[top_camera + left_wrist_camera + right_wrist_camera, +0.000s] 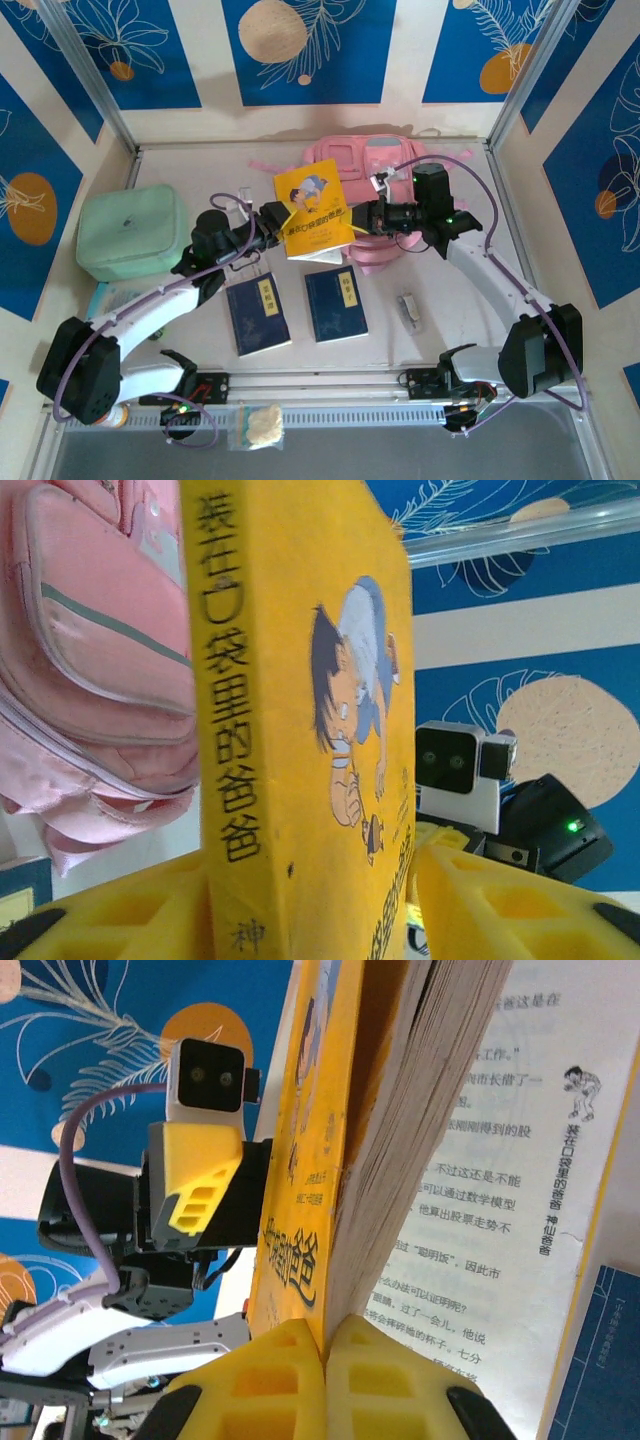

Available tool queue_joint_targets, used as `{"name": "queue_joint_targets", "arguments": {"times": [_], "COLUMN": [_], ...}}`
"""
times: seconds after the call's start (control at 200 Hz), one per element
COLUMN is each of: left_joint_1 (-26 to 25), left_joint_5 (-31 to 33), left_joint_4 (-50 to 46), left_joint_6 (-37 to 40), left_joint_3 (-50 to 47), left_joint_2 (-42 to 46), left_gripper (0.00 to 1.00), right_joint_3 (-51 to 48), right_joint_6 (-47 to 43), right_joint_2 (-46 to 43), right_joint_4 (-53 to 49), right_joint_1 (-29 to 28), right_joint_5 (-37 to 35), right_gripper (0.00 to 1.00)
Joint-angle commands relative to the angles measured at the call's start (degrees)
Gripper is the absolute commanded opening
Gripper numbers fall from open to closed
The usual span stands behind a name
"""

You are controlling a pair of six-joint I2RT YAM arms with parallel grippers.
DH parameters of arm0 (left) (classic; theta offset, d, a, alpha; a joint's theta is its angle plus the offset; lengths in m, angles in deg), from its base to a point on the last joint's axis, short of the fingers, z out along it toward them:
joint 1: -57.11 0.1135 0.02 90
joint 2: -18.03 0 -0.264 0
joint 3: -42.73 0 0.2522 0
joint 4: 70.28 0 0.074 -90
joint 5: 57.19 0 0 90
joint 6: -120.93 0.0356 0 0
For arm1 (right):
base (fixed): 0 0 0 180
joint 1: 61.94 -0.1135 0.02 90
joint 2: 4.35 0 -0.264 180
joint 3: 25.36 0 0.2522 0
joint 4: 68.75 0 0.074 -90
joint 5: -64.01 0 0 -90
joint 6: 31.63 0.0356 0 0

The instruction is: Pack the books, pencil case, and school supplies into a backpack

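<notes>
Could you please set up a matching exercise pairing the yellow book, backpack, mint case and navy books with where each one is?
Things:
1. yellow book
2. backpack
3. mint case
4. navy books

Places:
A. lying flat, side by side, toward the near edge of the table
B. at the far edge, behind the raised book
C. lifted off the table, its cover pinched by the right gripper
D. on the left side

Pairs: 1-C, 2-B, 3-D, 4-A
</notes>
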Motion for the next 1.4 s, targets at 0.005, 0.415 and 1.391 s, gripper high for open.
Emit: {"name": "queue_joint_targets", "arguments": {"times": [0.005, 0.415, 1.391], "left_joint_1": [-1.4, -1.8, -5.2], "left_joint_5": [-0.3, -0.6, -2.2], "left_joint_4": [-0.1, -0.9, 6.9], "left_joint_6": [1.9, 4.9, 7.6], "left_joint_3": [3.3, 6.7, 11.1], "left_joint_2": [2.1, -0.1, -5.6], "left_gripper": [0.42, 0.0, 0.0], "right_joint_3": [1.9, 0.1, -10.7], "right_joint_6": [-5.3, -7.9, 18.5], "right_joint_2": [0.4, -0.7, -1.9], "right_joint_4": [-1.7, -6.3, 21.2], "right_joint_1": [-0.2, 0.6, 2.8], "right_joint_5": [3.8, 1.8, 12.4], "right_gripper": [0.0, 0.5, 0.96]}}
